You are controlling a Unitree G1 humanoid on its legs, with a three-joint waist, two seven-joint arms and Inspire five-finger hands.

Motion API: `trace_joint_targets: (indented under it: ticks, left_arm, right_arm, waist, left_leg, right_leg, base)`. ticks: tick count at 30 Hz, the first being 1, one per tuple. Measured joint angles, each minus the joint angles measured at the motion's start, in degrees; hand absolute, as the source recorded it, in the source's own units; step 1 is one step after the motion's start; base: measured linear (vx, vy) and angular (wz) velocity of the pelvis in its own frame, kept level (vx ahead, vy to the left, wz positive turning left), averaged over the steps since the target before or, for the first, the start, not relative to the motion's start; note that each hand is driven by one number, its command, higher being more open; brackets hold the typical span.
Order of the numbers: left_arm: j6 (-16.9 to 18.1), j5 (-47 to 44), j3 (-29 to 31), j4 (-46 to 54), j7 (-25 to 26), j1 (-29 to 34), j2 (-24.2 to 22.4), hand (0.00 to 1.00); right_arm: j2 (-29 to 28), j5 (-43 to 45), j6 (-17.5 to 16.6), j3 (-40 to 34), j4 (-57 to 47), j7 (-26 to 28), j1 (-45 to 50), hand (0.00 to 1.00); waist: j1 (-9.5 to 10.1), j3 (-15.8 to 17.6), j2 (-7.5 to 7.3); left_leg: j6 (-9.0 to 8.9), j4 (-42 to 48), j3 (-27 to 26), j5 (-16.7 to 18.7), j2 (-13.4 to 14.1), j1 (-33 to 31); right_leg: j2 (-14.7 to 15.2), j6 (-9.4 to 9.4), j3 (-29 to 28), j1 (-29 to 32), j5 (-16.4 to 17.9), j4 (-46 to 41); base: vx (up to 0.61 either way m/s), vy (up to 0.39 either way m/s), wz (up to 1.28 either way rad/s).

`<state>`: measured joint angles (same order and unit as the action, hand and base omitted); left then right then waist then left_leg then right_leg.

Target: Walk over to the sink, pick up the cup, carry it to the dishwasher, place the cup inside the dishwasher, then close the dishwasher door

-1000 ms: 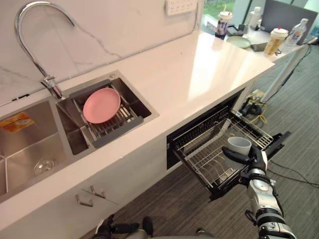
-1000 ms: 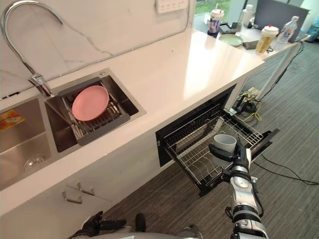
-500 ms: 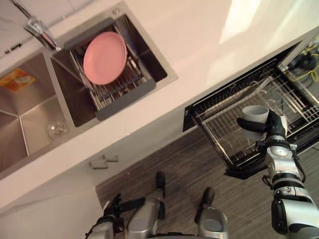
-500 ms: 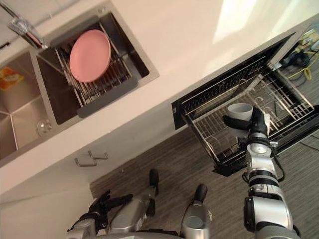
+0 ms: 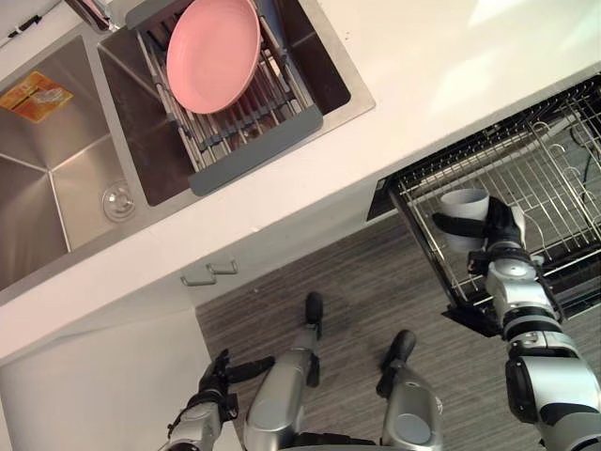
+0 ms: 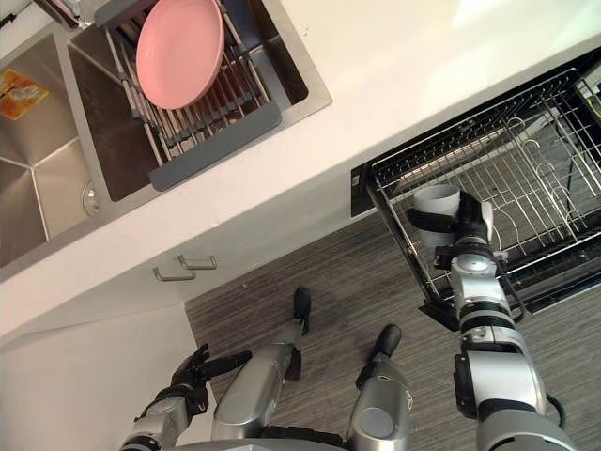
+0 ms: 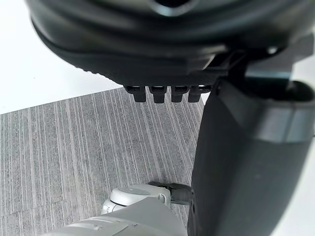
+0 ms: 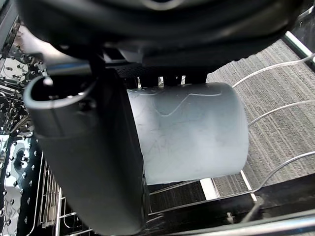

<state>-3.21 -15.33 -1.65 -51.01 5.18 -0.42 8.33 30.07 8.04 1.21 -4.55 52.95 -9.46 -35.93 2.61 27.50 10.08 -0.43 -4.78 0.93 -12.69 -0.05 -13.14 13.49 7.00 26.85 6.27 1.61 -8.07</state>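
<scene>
Cup [image 5: 464, 201] tilted well over, w/ right hand [image 5: 504, 228] curled round its side, over the front corner of the pulled-out dishwasher rack [image 5: 554, 160]. Risk: released this near the rim it may catch a wire, tip or drop to the floor [image 5: 376, 282]. Left hand [image 6: 188, 374] low, fingers relaxed, empty.

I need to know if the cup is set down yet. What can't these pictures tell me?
1. Base of the cup: eye views, hidden behind the right hand gripping it; contact with the rack unclear.
2. Far end of the dishwasher door: eye views, cut off by the right edge.
</scene>
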Motion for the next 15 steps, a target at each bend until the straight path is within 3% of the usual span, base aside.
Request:
trace_joint_targets:
  ticks: [3,8,15]
  left_arm:
    - [-0.1,0.1,-0.1,-1.1,0.9,-0.8,0.0,1.00]
    - [-0.4,0.3,-0.1,-1.4,1.1,-0.8,-0.1,1.00]
    - [-0.6,0.3,-0.1,-2.0,2.0,-0.8,-0.7,1.00]
  right_arm:
    - [-0.8,1.3,0.0,0.6,0.1,-0.4,0.0,1.00]
    - [-4.1,1.8,-1.0,1.1,0.1,-5.5,-0.1,1.00]
    - [-8.0,3.7,-4.6,0.1,-3.6,-10.4,0.5,1.00]
  waist:
    - [-0.01,0.0,-0.02]
    - [0.05,0.1,-0.11]
    - [0.38,0.1,-0.44]
  left_leg:
    - [-0.06,0.0,0.0,0.0,0.1,0.3]
    - [-0.46,-0.1,0.1,-0.2,0.7,1.1]
    - [-0.87,-0.1,0.0,-0.5,1.5,2.0]
  right_leg:
    - [0.0,0.11,-0.1,-0.1,0.3,-0.6]
    - [-0.1,-0.21,-0.1,-0.3,1.3,-2.0]
    - [-0.4,-0.23,0.0,-1.1,1.4,-2.6]
  base:
    - [-0.01,-0.012,0.00]
    - [-0.03,-0.049,0.00]
    - [-0.04,-0.054,0.00]
